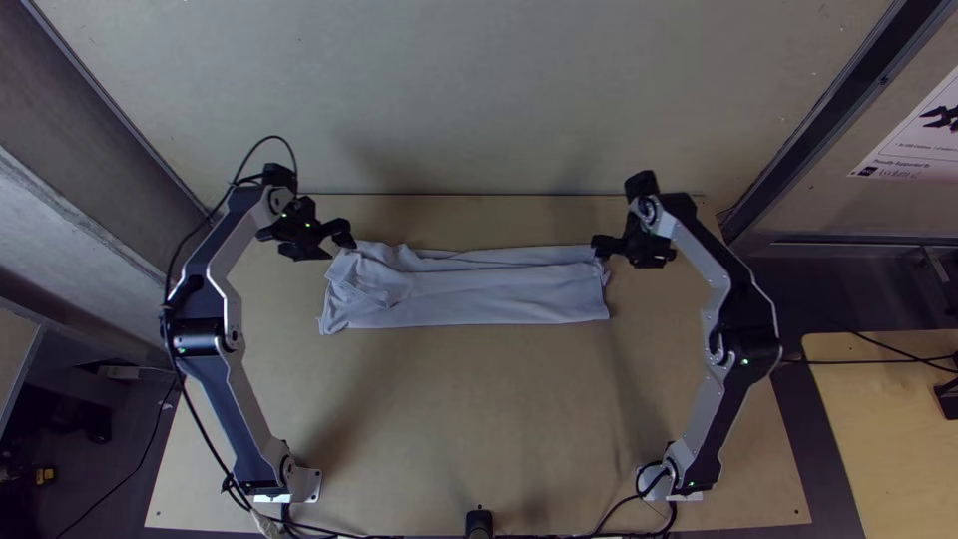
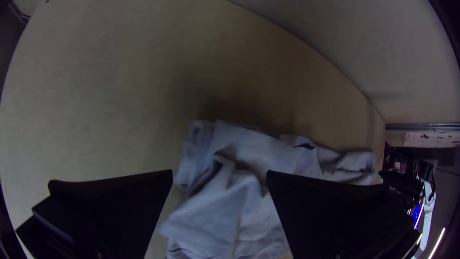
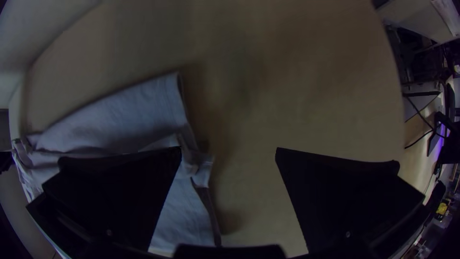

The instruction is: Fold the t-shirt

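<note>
In the top view the light grey t-shirt (image 1: 479, 289) lies as a long folded strip across the upper middle of the table, wrinkled at its left end. My left gripper (image 1: 342, 236) is at the strip's upper left corner, and my right gripper (image 1: 602, 246) at its upper right corner. In the left wrist view the bunched t-shirt (image 2: 239, 192) shows between the parted fingers of my left gripper (image 2: 219, 175). The right wrist view has my right gripper (image 3: 228, 152) open, the layered end of the t-shirt (image 3: 129, 112) beside and under one finger, bare wood between the fingers.
The wooden table (image 1: 469, 419) stretches from the t-shirt to the near edge, where a small black device (image 1: 479, 523) stands between the arm bases. A pale wall (image 1: 479, 100) rises behind the far edge. Black cables (image 1: 639, 499) run along the near edge.
</note>
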